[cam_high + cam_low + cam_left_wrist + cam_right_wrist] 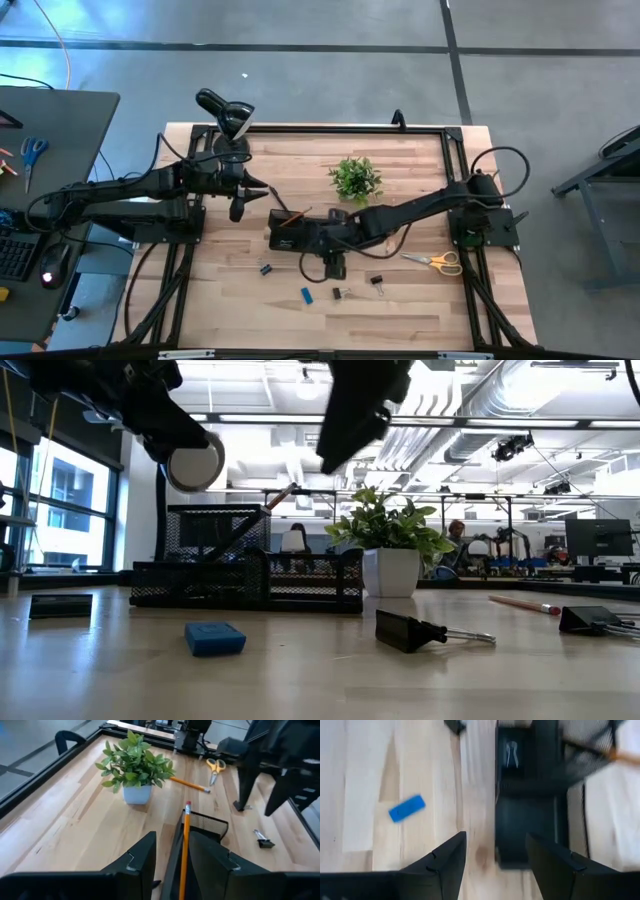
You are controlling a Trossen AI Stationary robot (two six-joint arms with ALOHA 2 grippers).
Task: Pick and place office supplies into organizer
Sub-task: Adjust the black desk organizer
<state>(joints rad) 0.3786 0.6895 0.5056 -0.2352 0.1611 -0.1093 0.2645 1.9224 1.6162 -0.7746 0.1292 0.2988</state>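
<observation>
Organizer [300,236]: black mesh tray at table centre, one pencil [185,845] already upright inside; likely light, could slide if nudged. Eraser [406,808], near edge: soft, grippy; take across short sides. Right gripper [495,865] hovers over the organizer, fingers apart, empty. Left gripper [172,857] beside it, fingers parted, empty.

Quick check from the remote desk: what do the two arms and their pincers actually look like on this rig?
Both arms are dark, near-black jointed links with black cables looping at their bases. The left pincer and the right pincer each have two flat, angular black fingers with stepped inner faces. No markings are readable on them. In the low view they show only as dark silhouettes overhead.
</observation>
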